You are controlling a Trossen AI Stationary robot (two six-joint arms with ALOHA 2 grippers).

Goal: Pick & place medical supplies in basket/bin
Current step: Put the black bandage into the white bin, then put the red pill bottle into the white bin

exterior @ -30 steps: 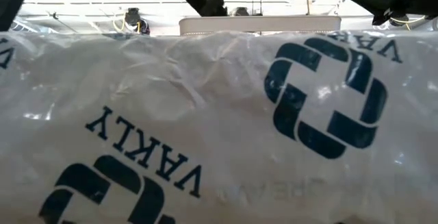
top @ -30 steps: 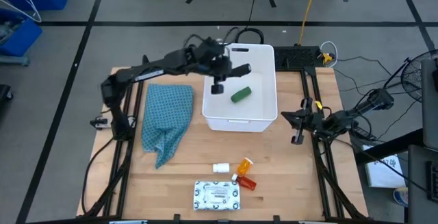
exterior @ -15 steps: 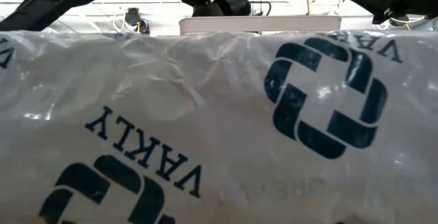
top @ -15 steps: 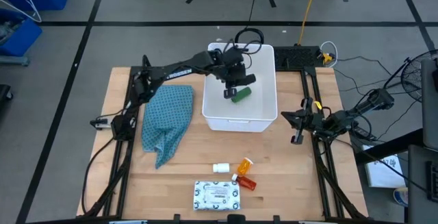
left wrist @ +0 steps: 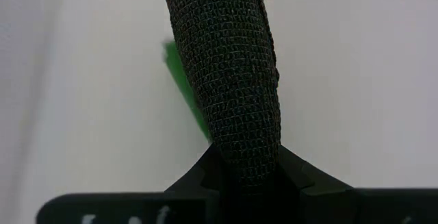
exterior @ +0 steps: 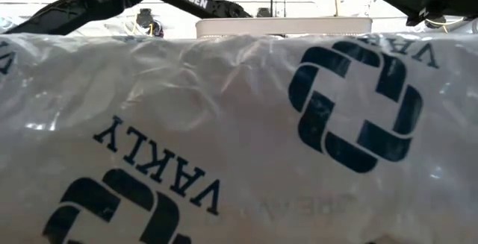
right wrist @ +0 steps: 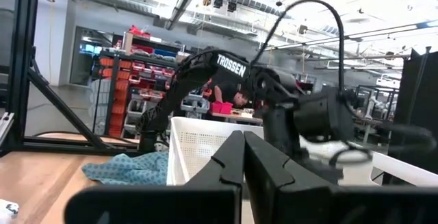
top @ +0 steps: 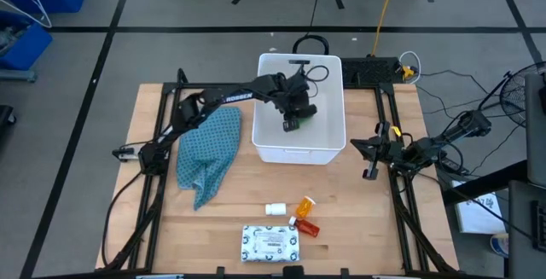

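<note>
My left arm reaches into the white tub (top: 299, 153). Its gripper (top: 293, 122) is low over the tub's floor and shut on a small black block with a woven surface (left wrist: 229, 73). Under the block a green oblong piece (left wrist: 183, 80) lies on the tub floor; the high view hides most of it beneath the gripper. On the wood near the table's near edge lie a small white bottle (top: 275, 208), an orange pill bottle (top: 304, 204), a red tube (top: 308, 227) and a flat white dotted packet (top: 273, 243). My right gripper (top: 369, 158) waits shut at the table's right edge. My left gripper holds the black block (left wrist: 233, 135) between its two fingers, and the block sticks out forward along them past their ends. The fingers point down into the tub. The block hangs over the green piece; whether it touches the piece or the tub floor I cannot tell.
A blue patterned cloth (top: 207, 149) lies crumpled left of the tub. In the low view the printed packet (exterior: 239, 139) fills nearly the whole picture, with the tub's rim (exterior: 284, 26) and my arms above it. Bare wood lies between the tub and the near items.
My left gripper has moved from above the tub down into it, ending over the green piece and hiding most of it in the high view. The arm has stretched out lower across the tub's left rim.
</note>
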